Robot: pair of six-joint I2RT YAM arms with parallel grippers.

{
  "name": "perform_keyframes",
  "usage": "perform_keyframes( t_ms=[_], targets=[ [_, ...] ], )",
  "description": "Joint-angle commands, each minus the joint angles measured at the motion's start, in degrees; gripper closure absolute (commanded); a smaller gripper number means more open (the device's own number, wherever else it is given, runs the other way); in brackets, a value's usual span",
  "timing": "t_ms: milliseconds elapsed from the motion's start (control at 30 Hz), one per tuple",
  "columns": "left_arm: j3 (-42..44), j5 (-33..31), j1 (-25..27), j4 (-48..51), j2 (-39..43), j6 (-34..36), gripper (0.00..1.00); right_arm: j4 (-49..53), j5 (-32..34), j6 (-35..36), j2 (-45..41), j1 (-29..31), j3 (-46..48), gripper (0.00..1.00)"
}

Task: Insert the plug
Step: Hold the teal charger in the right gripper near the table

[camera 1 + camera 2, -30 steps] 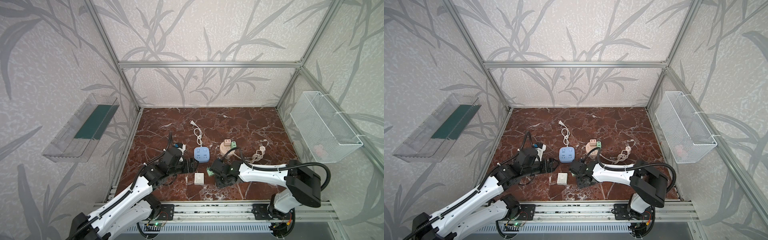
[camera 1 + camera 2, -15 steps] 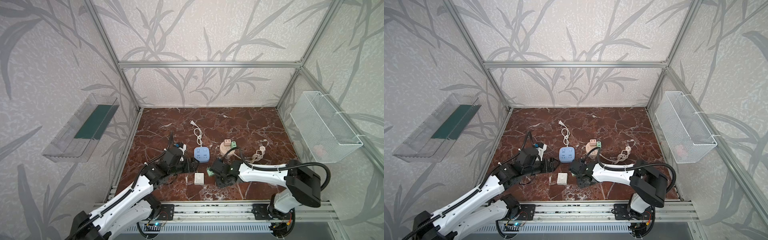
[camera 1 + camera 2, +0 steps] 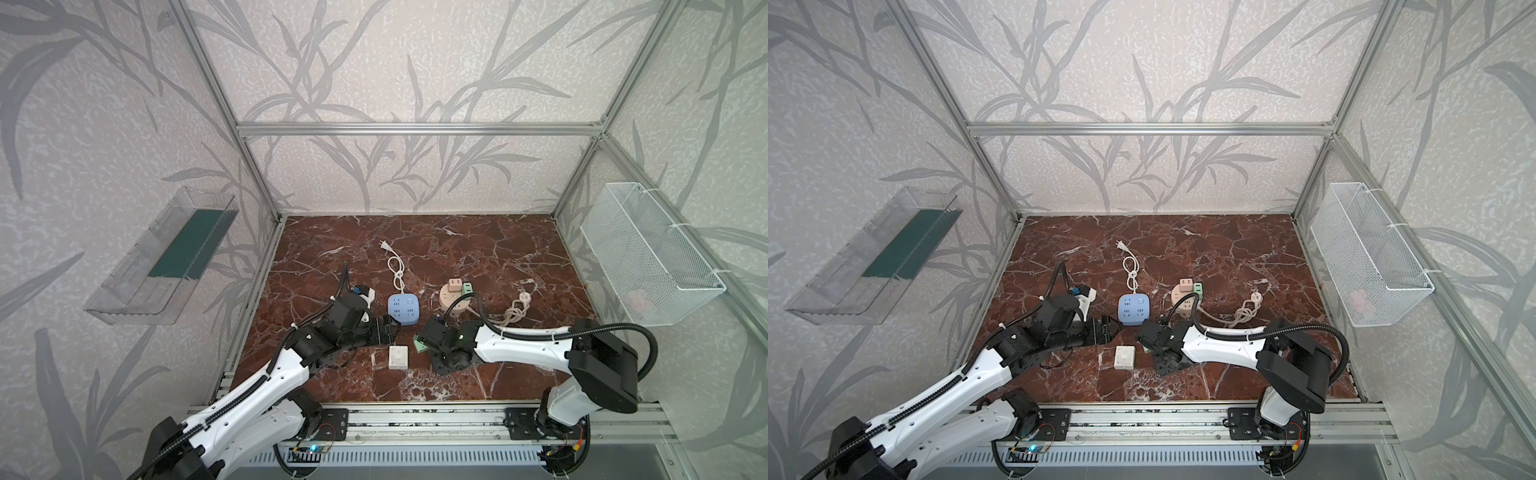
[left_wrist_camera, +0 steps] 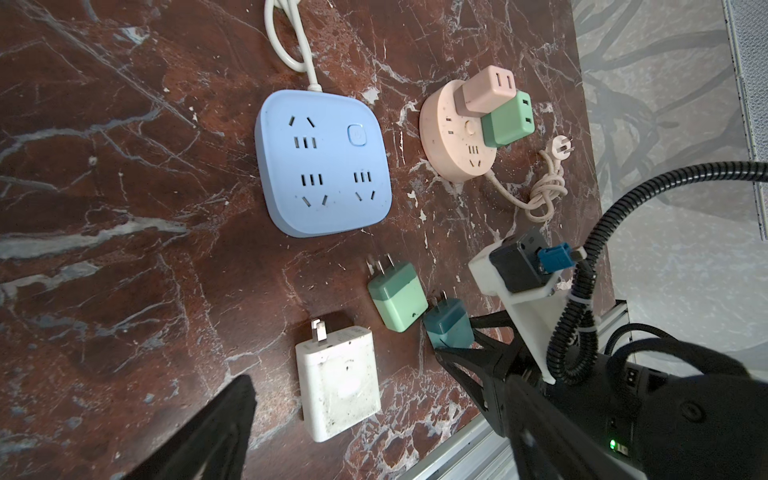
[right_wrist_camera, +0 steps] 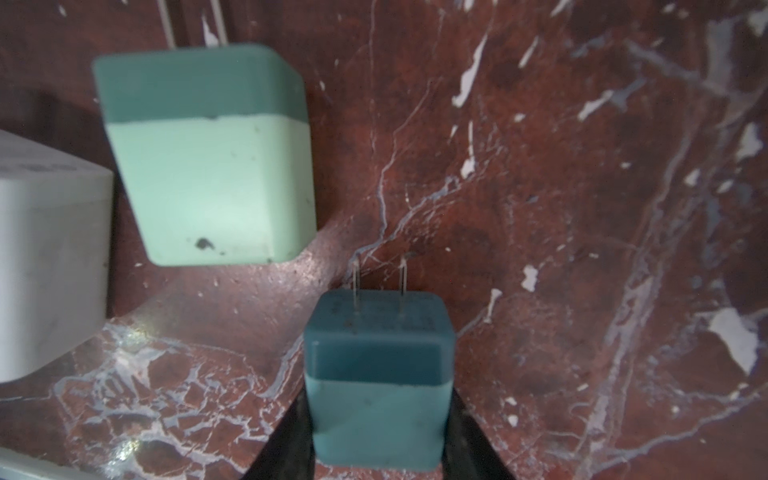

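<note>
Teal plastic sits between the fingers of the right gripper [image 5: 378, 397]: its jaws are drawn in narrow on the teal plug [image 5: 378, 345], held low at the near side of the red-brown marble table [image 3: 478, 249], prongs pointing away from the wrist. We cannot tell whether the plug touches the stone. Just beside it a pale green plug [image 4: 397, 301] lies on its side. Near that, apart from both, a white charger [image 4: 338, 380] lies flat.

The left gripper [image 3: 1112, 327] hangs with its jaws spread wide and nothing between them, close to the near corner of the blue power strip [image 3: 403, 309].

The strip lies sockets up, and its white cord [image 3: 397, 270] loops away toward the back wall. Beside the strip we see a round pink socket hub [image 3: 451, 301] with a pink adapter [image 4: 484, 89] and a green adapter [image 4: 507, 120] plugged into its top. Its beige cord [image 3: 515, 309] lies knotted alongside.

On the side walls hang a clear tray [image 3: 162, 257] and a white wire basket [image 3: 648, 257].
</note>
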State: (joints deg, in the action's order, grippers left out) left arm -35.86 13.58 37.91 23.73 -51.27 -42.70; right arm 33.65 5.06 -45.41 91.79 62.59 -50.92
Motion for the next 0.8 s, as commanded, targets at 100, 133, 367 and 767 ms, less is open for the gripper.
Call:
perform_keyframes(
  t_ms=[100,133,367,767],
  targets=[
    [0.3,0.3,0.2,-1.1,-0.8,-0.4,0.09,1.6,0.6,0.3,2.4,0.2,-1.1,0.63],
    [0.3,0.2,0.1,-1.1,-0.9,-0.4,0.09,1.7,0.6,0.3,2.6,0.2,-1.3,0.63],
    [0.3,0.1,0.1,-1.1,-0.9,-0.4,0.09,1.7,0.3,0.4,3.2,0.1,-1.5,0.61],
    [0.2,0.0,0.2,-1.2,-0.8,-0.5,0.09,1.5,-1.0,0.6,4.5,-0.8,-1.9,0.58]
  ],
)
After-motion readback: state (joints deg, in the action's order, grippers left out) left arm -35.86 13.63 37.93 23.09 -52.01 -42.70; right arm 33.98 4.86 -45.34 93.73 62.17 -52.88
